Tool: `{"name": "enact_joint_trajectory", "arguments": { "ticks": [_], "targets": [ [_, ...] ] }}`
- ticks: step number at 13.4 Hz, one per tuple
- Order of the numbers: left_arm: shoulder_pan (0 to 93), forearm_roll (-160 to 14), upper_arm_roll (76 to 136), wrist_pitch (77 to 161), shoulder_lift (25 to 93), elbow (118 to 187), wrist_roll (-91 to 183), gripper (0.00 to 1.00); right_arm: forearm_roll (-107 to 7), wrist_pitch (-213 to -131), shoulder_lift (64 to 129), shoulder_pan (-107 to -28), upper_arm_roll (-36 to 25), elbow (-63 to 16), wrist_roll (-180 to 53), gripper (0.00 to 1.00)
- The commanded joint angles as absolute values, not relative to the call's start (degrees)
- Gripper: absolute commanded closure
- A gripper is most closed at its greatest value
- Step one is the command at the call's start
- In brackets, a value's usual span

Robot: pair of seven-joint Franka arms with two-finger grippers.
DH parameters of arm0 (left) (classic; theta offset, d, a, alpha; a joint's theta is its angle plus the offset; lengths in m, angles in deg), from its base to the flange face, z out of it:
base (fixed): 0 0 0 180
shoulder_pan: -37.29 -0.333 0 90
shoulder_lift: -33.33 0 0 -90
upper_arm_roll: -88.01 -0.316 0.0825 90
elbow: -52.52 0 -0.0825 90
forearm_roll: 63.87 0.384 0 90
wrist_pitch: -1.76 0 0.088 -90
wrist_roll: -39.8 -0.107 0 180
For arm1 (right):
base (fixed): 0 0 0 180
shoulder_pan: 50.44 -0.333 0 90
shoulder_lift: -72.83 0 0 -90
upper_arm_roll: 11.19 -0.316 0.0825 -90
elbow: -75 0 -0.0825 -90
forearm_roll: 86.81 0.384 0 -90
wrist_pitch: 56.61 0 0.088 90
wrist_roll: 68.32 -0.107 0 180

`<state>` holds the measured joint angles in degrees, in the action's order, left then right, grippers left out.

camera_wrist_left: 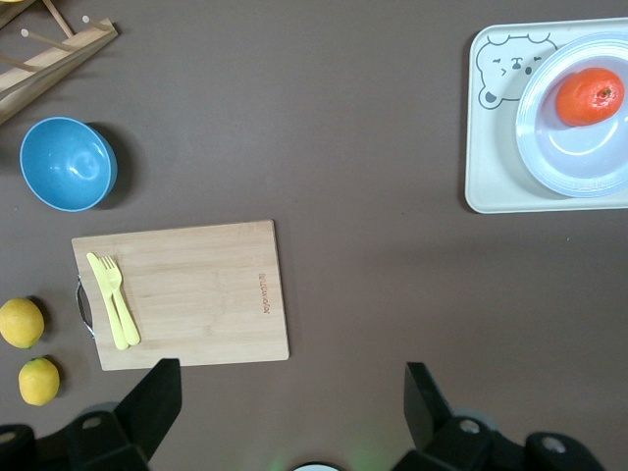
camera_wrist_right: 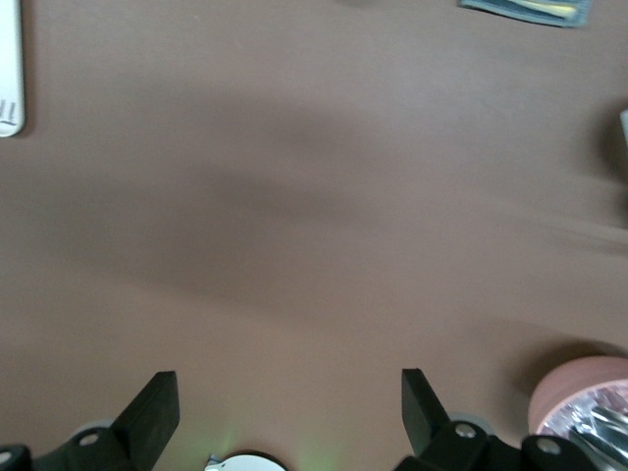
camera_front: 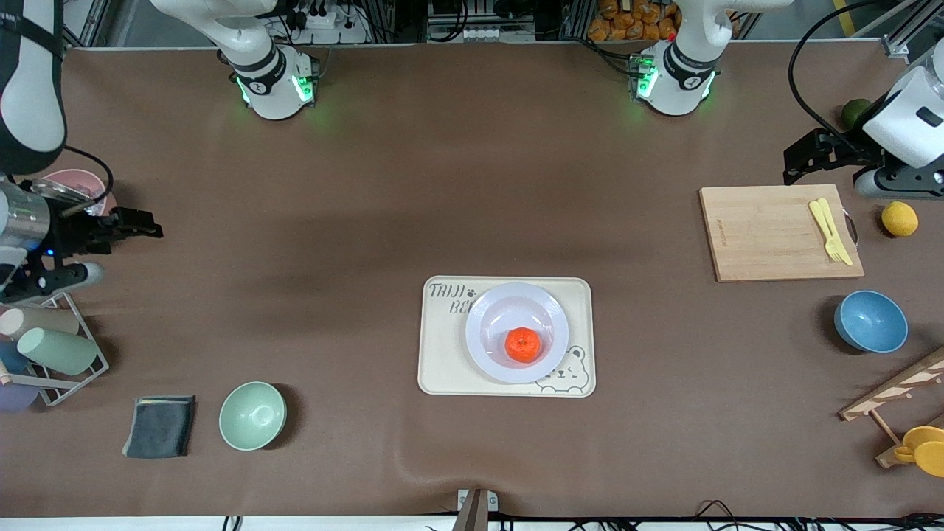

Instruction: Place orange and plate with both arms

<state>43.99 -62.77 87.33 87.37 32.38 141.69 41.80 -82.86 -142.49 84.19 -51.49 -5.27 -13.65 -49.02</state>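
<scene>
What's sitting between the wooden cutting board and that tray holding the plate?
Nothing: between the cutting board and the tray lies bare brown table, clearest in the left wrist view.

A robotics lab, most likely. Two arm bases are bolted to a brown-covered desk, with aluminium framing and loose cables along its edge.

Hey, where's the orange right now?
The orange sits in the well of the white plate, which rests on the cream bear tray mid-table, toward the front camera's edge. Neither claw is near it.
</scene>
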Motion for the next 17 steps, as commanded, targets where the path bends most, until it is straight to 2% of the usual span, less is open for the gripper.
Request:
{"name": "enact_joint_trajectory", "arguments": {
  "ticks": [1, 3, 13, 17],
  "targets": [
    [43.97, -63.78, 87.31, 87.63, 32.80, 140.68, 41.82, 0.00, -84.61, -147.92, 75.84, -50.00, -5.83, -24.73, -50.22, 0.00],
    [43.97, -63.78, 87.31, 87.63, 32.80, 140.68, 41.82, 0.00, -84.79, -149.24, 73.11, -49.91, -5.83, -27.73, -50.31, 0.00],
    [44.33, -63.78, 87.31, 87.63, 32.80, 139.53, 41.65, 0.00, -84.96, -149.42, 68.97, -50.96, -6.45, -28.36, -58.03, 0.00],
    [44.41, -63.61, 87.31, 89.47, 33.59, 139.36, 41.47, 0.00, -84.96, -151.80, 66.07, -50.97, -6.36, -31.78, -58.39, 0.00]
  ]
}}
